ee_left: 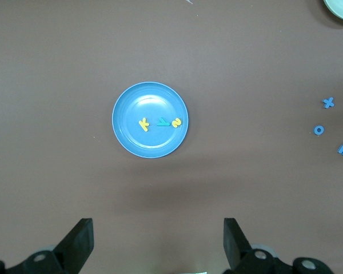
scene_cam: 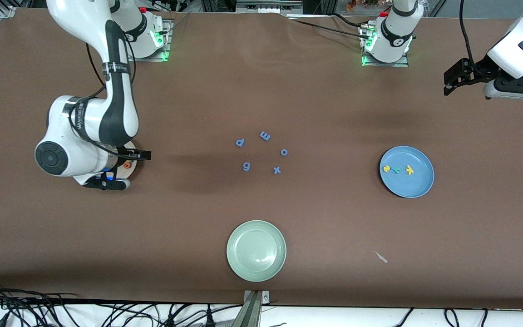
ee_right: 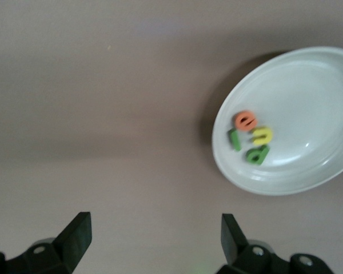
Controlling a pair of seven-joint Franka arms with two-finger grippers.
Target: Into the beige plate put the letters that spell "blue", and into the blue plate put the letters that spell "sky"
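- Right gripper [ee_right: 151, 240]: jaws spread wide, nothing between them. It hangs over the table beside the beige plate [ee_right: 331, 165], at the right arm's end of the table.
- Beige plate holds the letters that spell "blue": orange e [ee_right: 246, 120], yellow u [ee_right: 262, 135], green b [ee_right: 257, 154] and dark green l [ee_right: 235, 139], clustered close near one rim, some touching. In the front view the arm hides most of this plate.
- Left gripper [ee_left: 158, 242]: jaws wide apart, empty, held high over the left arm's end of the table; this arm waits.
- Blue plate [scene_cam: 418, 186] holds the letters that spell "sky": yellow s [scene_cam: 386, 168], teal y [scene_cam: 396, 170], yellow k [scene_cam: 409, 170], in a row near the middle.
- Periwinkle letters [scene_cam: 265, 135] lie loose mid-table; pale green plate [scene_cam: 256, 250] nearer the front camera.
- Handling judgement: the letters look like thin foam (light, soft, likely to flex or cling to a pad). Best pinched across a stroke's flat edges, lightly.
- Sorting appears incomplete.
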